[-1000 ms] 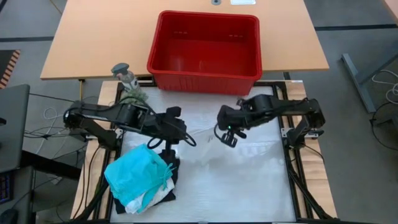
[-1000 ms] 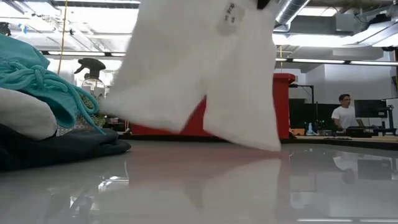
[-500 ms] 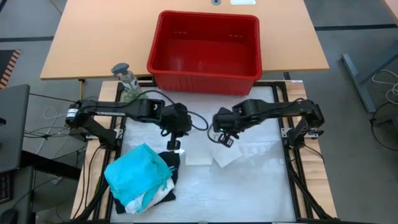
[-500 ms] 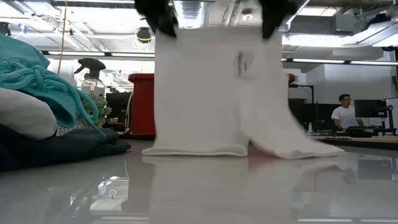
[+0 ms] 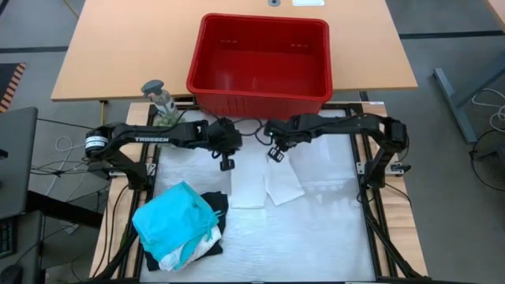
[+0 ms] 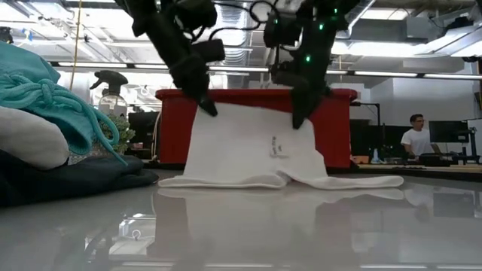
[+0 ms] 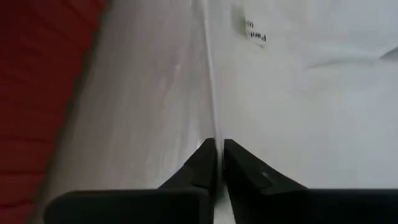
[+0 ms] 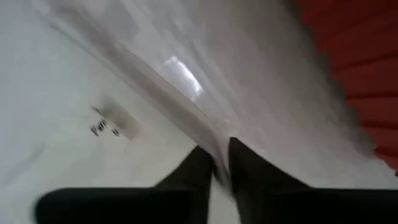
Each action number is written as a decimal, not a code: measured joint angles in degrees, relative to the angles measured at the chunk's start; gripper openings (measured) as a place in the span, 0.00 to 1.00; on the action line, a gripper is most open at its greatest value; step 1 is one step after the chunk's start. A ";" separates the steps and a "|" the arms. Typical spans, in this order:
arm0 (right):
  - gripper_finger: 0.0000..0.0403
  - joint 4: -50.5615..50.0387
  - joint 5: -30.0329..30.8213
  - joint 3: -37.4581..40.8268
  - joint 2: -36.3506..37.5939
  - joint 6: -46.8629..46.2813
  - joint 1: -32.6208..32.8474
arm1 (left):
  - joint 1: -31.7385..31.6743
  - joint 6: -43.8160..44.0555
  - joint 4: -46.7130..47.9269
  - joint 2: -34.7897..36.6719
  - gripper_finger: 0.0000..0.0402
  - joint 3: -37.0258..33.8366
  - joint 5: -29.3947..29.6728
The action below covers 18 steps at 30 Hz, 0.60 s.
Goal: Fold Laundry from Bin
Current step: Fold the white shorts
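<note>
While both arms hold the white garment (image 5: 264, 183) by its far edge, the step in hand looks like laying it flat on the table (image 5: 331, 237) ahead of a fold. The left gripper (image 5: 226, 163) sits at about 11 o'clock from the table's centre, its fingers (image 7: 200, 169) pressed together on a thin edge of the cloth. The right gripper (image 5: 274, 154) is just beside it toward 12 o'clock, its fingers (image 8: 247, 171) pinching the same edge, with a sliver of fabric between them (whether that grip is loosening, I cannot tell). In the low view the garment slopes down from the two grippers to the tabletop, its lower hem already lying on the surface.

To do this well, I judge both grippers should come down together at the same height, keeping the held edge taut between them, so the cloth settles without a ridge in the middle. Letting go on one side first would probably let that corner slump and crease.

The red bin (image 5: 260, 95) stands at 12 o'clock, just behind the grippers, and appears empty. Other laundry, a teal piece (image 5: 173, 217) on top of black and white ones, is piled at about 8 o'clock, apart from the white garment. A spray bottle (image 5: 161, 99) stands near the bin's left corner, well clear of the work.
</note>
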<state>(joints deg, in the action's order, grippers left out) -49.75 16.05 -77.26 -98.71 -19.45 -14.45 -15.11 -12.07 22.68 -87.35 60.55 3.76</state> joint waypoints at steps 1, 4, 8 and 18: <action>0.23 0.93 -0.78 0.40 -0.03 0.26 -0.65 | -0.58 -0.10 0.39 -0.03 0.05 -0.32 -0.08; 0.38 4.12 -3.41 1.25 -0.01 2.66 -2.02 | -1.88 0.97 0.86 -0.92 0.12 -0.70 -2.98; 0.58 4.35 -3.90 1.50 -0.01 3.28 -3.37 | -2.44 -0.16 -0.17 -1.73 0.24 -0.76 -7.36; 0.69 5.41 -4.15 0.91 0.19 3.09 -2.79 | -2.63 11.08 -3.44 -1.92 0.50 -0.72 -4.24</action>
<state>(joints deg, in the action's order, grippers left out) -44.34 11.90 -76.35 -98.52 -16.35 -17.24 -17.74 -0.99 19.24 -89.27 59.83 -0.48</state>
